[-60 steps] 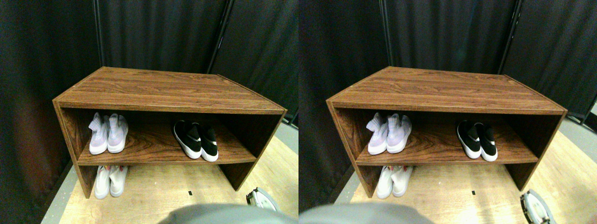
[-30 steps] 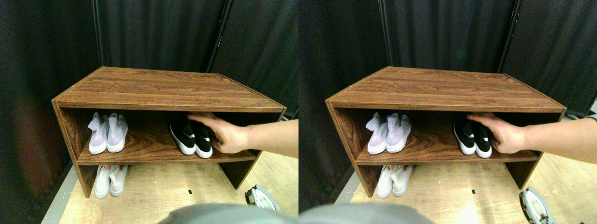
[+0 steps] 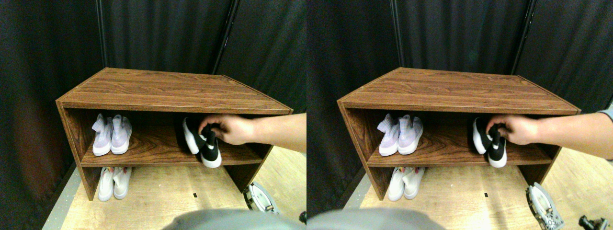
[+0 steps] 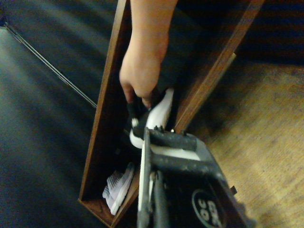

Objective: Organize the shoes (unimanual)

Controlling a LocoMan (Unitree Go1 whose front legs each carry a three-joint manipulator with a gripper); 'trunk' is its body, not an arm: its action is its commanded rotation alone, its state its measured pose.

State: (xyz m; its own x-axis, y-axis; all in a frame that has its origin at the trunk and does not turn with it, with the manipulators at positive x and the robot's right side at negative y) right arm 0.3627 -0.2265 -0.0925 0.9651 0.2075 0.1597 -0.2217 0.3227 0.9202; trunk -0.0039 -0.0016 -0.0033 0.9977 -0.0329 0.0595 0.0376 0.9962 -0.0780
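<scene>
Dark curtains behind brown wooden shelf unit. Person's hand gripping black white-soled sneakers on middle shelf; lavender pair leftward. Right gripper low; jaw state indiscernible.

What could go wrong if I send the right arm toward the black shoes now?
A person's hand is inside the shelf, gripping the black shoes, so reaching in risks striking it. The pair looks disturbed: one shoe is tipped up and the other angles toward the shelf's front edge, so a planned grasp may miss or knock it off. The right gripper waits low near the floor; its jaws cannot be judged.
</scene>
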